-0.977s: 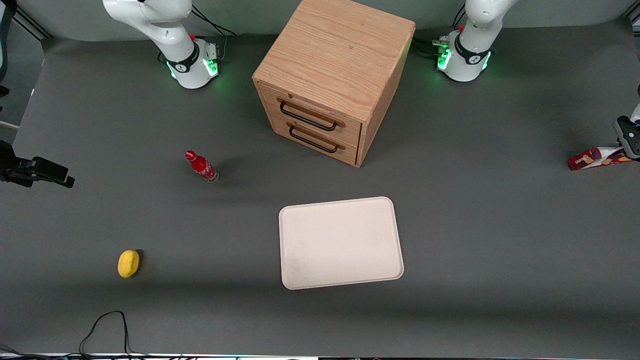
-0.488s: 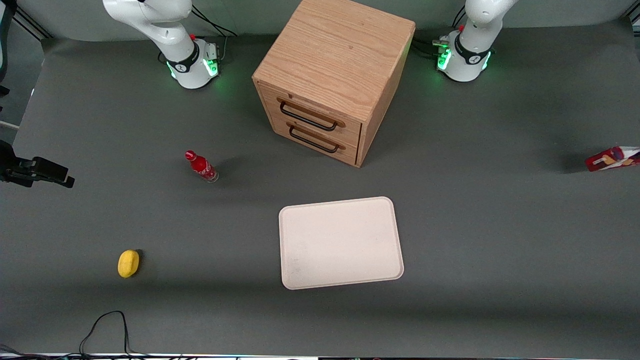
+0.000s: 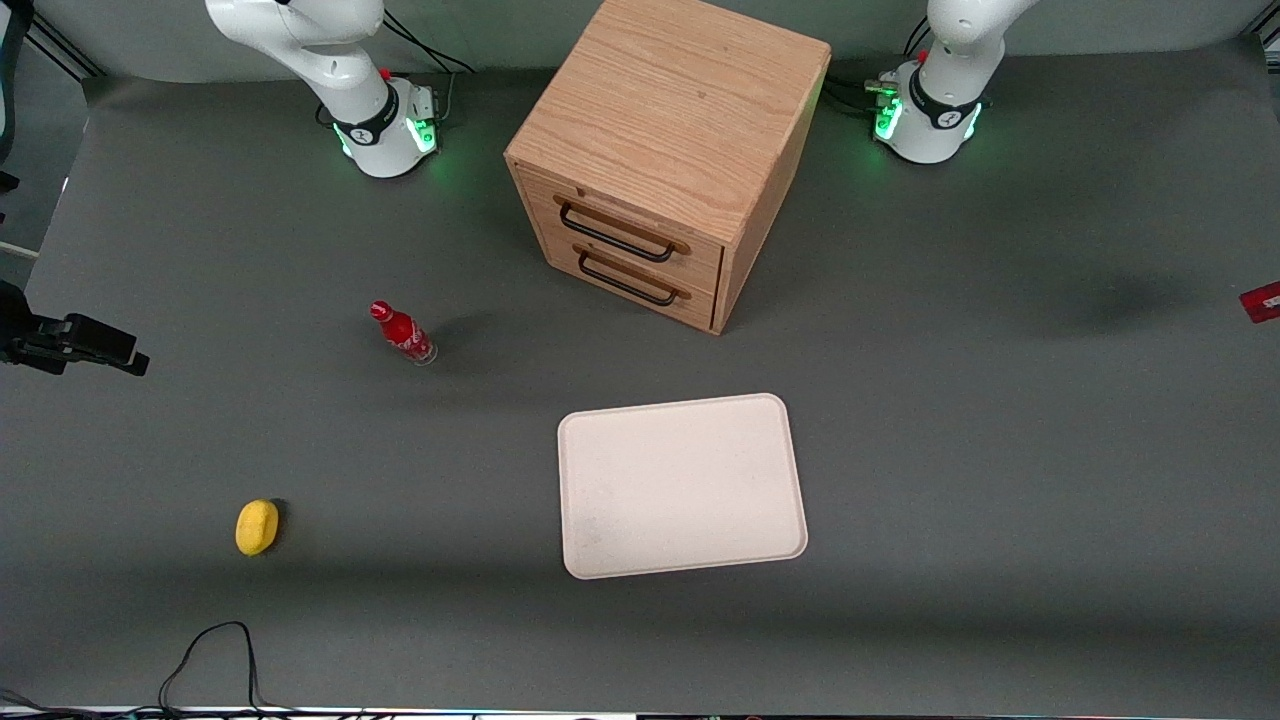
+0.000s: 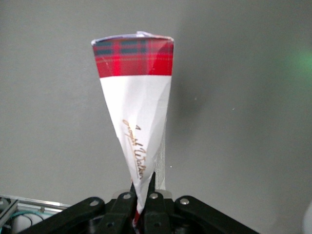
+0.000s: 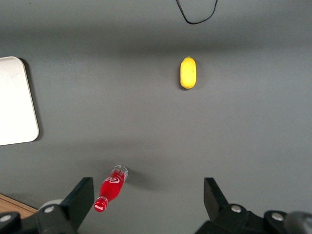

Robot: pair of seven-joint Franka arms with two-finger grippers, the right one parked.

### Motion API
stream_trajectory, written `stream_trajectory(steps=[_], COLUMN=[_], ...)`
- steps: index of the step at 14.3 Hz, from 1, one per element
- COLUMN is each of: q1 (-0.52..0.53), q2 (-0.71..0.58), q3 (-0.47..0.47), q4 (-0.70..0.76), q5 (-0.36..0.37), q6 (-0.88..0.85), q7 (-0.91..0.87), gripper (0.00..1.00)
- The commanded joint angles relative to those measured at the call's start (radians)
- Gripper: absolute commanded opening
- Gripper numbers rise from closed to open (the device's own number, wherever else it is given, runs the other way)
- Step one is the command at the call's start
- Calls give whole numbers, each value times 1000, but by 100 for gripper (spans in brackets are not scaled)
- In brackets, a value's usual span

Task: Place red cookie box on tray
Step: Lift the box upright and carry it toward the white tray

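In the left wrist view my gripper is shut on the red cookie box. The box has a white face with gold script and a red tartan end, and it hangs above bare grey table. In the front view only a red tip of the box shows at the frame's edge, toward the working arm's end of the table; the gripper itself is out of that view. The cream-beige tray lies flat, nearer the front camera than the wooden cabinet. Its edge also shows in the right wrist view.
A wooden two-drawer cabinet stands at the table's middle. A small red bottle and a yellow lemon-like object lie toward the parked arm's end of the table. A black cable loops near the front edge.
The cookie box has been lifted and carried outward toward the working arm's end; it now nearly leaves the front view. The gripper has left that view.
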Motion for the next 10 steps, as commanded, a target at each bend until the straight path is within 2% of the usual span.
stream_trajectory(steps=[1, 3, 6, 8, 10], q1=[-51, -101, -206, -265, -325], q2=[17, 17, 5, 0, 1], q3=[8, 7, 3, -7, -32], q4=[118, 132, 132, 132, 127], q5=[-3, -4, -10, -56, -66], q6=[-103, -133, -192, -207, -209], q7=[-97, -178, -412, -568, -738], gripper=[0, 0, 0, 0, 0])
